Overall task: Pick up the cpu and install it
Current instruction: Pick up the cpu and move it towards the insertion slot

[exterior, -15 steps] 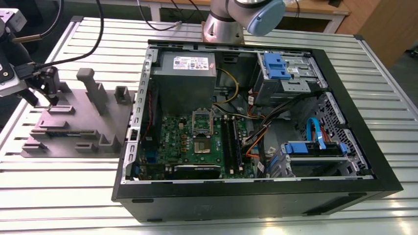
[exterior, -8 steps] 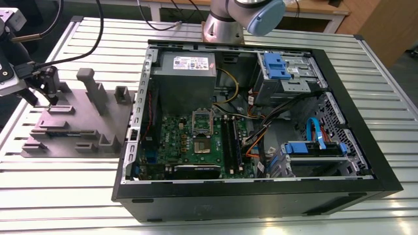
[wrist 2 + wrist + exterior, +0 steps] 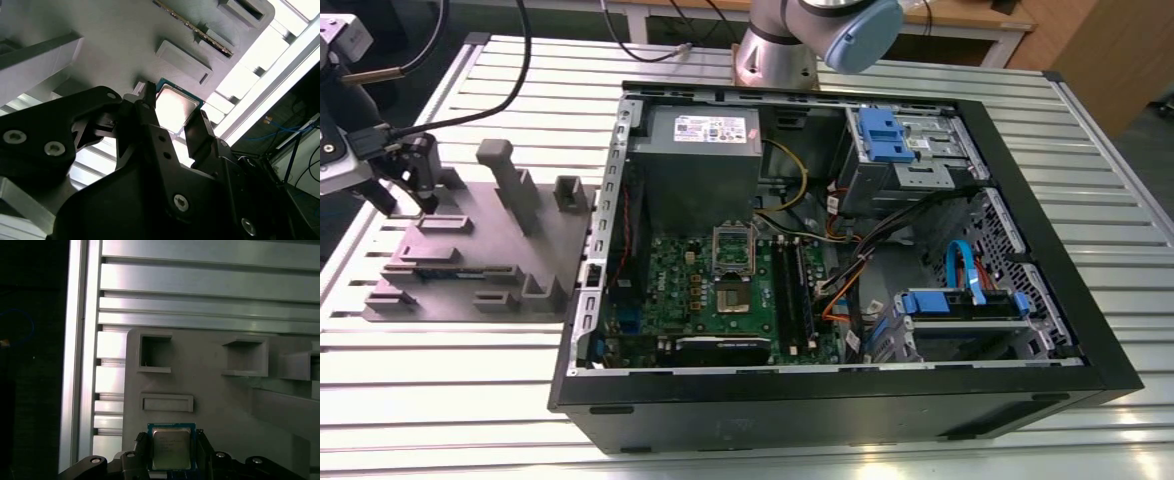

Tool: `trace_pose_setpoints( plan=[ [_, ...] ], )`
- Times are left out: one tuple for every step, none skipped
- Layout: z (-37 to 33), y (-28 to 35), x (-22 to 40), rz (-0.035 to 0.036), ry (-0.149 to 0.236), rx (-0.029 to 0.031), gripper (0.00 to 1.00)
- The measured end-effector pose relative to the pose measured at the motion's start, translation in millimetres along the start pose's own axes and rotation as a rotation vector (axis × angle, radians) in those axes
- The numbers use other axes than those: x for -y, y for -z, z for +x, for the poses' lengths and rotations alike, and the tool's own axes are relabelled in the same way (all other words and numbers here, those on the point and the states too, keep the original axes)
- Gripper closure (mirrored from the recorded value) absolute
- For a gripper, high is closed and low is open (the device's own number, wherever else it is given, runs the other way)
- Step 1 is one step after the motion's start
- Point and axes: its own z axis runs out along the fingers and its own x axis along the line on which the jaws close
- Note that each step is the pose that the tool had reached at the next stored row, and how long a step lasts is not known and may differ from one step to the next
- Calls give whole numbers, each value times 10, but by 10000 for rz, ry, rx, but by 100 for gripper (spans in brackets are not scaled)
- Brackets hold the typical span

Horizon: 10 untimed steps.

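A slatted aluminium worktop (image 3: pixel 454 380) carries everything here, and the landmark on it is the open computer case (image 3: pixel 1067 300), lying on its side with its inside facing up.

The claw (image 3: pixel 407 200) stands well apart from that case, beyond its wall on the exterior view's left. In both wrist views its two fingers (image 3: pixel 142 446) sit closed against two opposite edges of the cpu (image 3: pixel 171 450), so I judge the claw (image 3: pixel 171 440) to be gripping the chip. The cpu (image 3: pixel 175 102) lies flat, shiny top up, squarely between the fingertips. It is near enough square that it has no real long axis. I cannot tell whether it rests on the surface below or has cleared it.

Under the claw (image 3: pixel 172 107) is a grey fixture block (image 3: pixel 480 250) with pockets and upright posts. It lies just beside the case on that same left side.

The silver socket frame (image 3: pixel 731 262) is on the green motherboard (image 3: pixel 781 290) inside the case, so from the held chip it lies away to the exterior view's right, over the case wall. A grey power-supply box (image 3: pixel 700 140) fills the case's far corner, and the arm's base (image 3: pixel 781 50) stands just behind the case.
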Motion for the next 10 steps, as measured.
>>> trace_pose_setpoints(
  plan=[
    [0,2,0,0,1,0,53],
    [-1,5,0,0,1,0,53],
    [0,7,0,0,0,0,53],
    [0,9,0,0,0,0,53],
    [-1,11,0,0,0,0,53],
    [-1,13,0,1,0,0,53],
    [-1,14,0,0,1,0,53],
    [-1,26,-1,0,1,0,53],
    [-1,29,-1,1,1,-1,53],
    [-1,29,-1,0,0,-1,53]
  ],
)
